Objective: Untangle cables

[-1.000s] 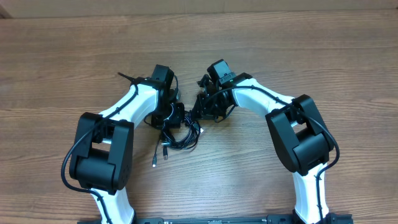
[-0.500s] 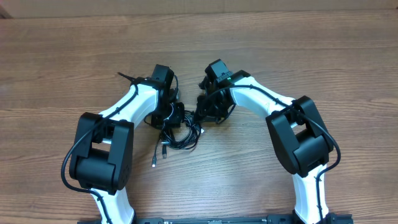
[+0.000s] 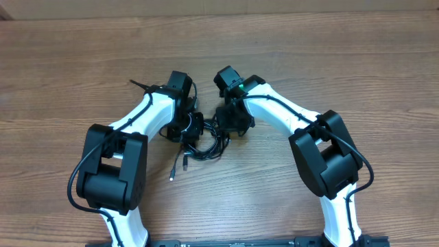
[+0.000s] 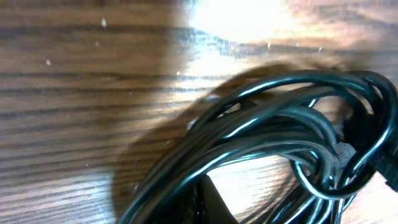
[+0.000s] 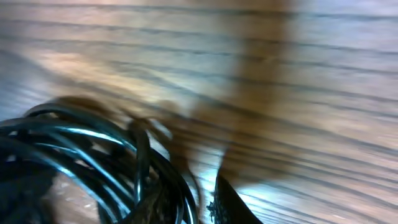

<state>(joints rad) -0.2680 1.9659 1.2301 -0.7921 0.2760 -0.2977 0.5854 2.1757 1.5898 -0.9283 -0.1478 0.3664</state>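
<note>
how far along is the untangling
Done: nothing visible yet. The cables sit in one tangled coil, with two plug ends trailing toward the arm bases. In hand: the left gripper is shut at the coil and the right gripper is down beside it, its grip unclear. Left: pulling every cord apart.

You have a brown wood-grain worktop (image 3: pixel 384 68) filling the overhead view, its grain running left to right. Along its far edge you can see a paler band (image 3: pixel 274 5). Both wrist views show you the same boards close up, with bright glare.
</note>
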